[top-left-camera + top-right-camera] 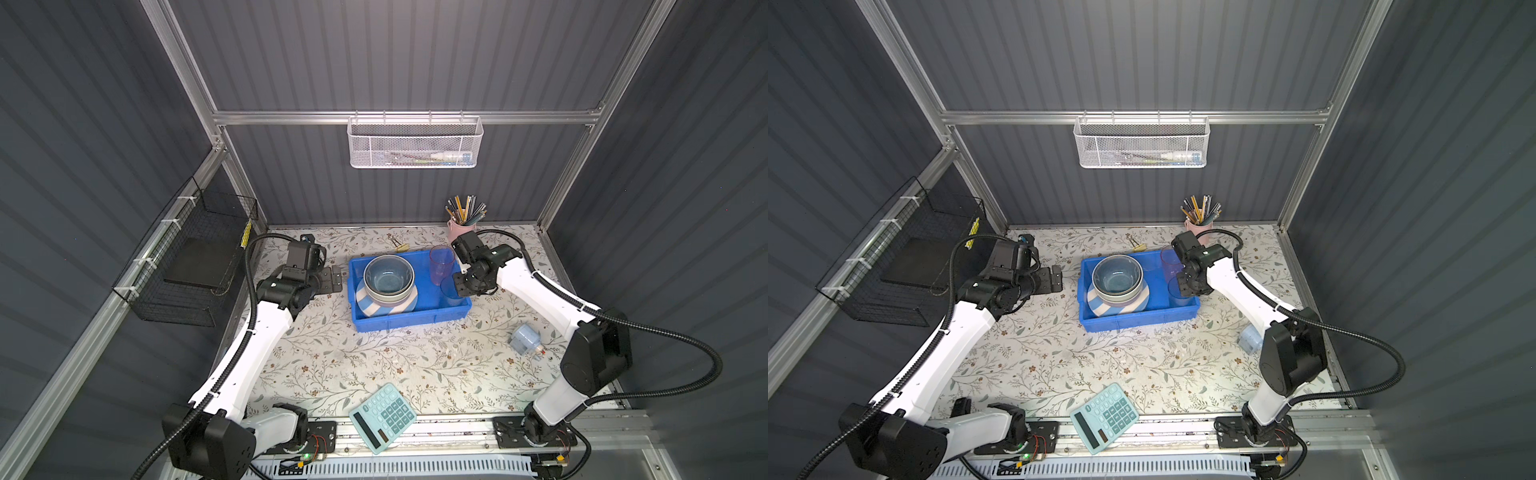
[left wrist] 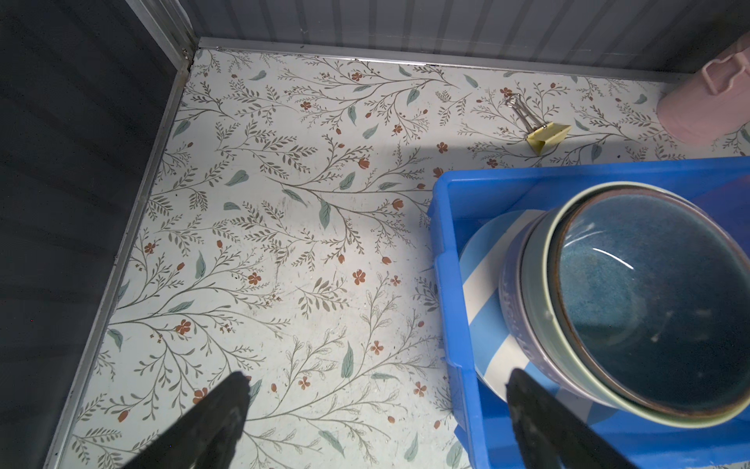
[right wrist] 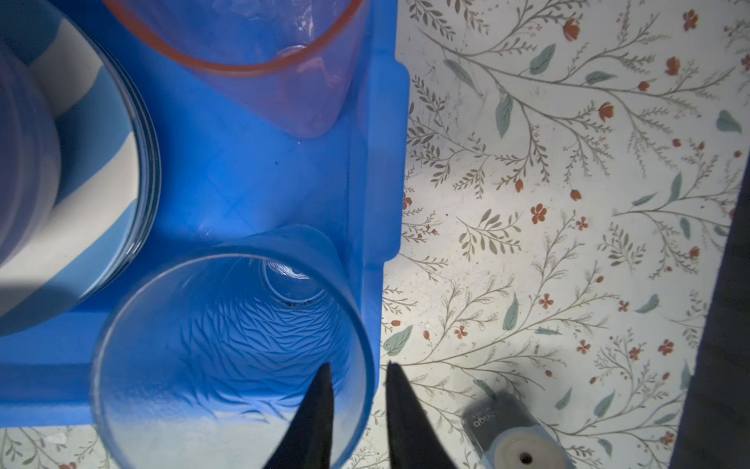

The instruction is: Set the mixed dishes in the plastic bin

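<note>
R tool point(image 3: 358, 366) slightly apart astride blue tumbler point(image 3: 227, 345) rim; contact unclear.

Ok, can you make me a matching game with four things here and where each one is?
Things:
1. blue tumbler
2. striped plate
3. calculator
4. pencil cup

Places:
A. under the stacked bowls
B. outside the bin, behind its far right corner
C. at the front edge of the table
D. upright inside the bin, in its near right corner

Pairs: 1-D, 2-A, 3-C, 4-B
</note>
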Robot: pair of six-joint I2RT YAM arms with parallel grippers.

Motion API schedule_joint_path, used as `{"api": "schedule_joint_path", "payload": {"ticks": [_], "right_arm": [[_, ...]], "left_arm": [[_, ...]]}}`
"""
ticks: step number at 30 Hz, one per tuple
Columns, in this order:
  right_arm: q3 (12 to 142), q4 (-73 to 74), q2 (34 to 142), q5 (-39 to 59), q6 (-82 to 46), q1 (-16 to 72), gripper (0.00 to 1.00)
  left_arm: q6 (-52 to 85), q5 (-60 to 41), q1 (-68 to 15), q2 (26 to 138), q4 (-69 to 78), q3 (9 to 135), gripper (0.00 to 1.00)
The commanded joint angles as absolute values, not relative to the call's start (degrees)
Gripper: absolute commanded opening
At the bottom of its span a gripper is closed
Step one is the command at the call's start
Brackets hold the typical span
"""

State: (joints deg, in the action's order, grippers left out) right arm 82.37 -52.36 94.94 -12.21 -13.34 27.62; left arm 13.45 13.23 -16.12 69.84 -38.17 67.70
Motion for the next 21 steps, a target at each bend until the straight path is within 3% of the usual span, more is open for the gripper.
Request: {"api": "schedule_joint_path", "payload": {"ticks": [1, 3, 8, 15, 21], "right_arm": [[82.5, -53.6, 92.5, -12.6, -13.6, 27.5, 0.36], [82.8, -53.2, 91.5, -12.4, -13.6, 27.5, 0.52], [83.3, -51.2, 87.7, -11.3, -13.1, 27.2, 0.70], [79.7, -43.7, 80.8, -8.8, -13.2, 22.4, 0.84], [68.9, -28.4, 73.7, -5.7, -12.9, 14.7, 0.99]], "left_arm": [[12.2, 12.8, -15.5, 70.2, -36.6, 66.4, 1.00], [12.2, 13.0, -15.3, 70.5, -35.8, 66.3, 1.00], [12.1, 14.6, -14.9, 72.5, -32.4, 66.6, 1.00], [12.4, 17.7, -14.2, 75.3, -25.0, 65.9, 1.00], [6.8, 17.6, -14.2, 76.5, -13.8, 59.9, 1.00]]}}
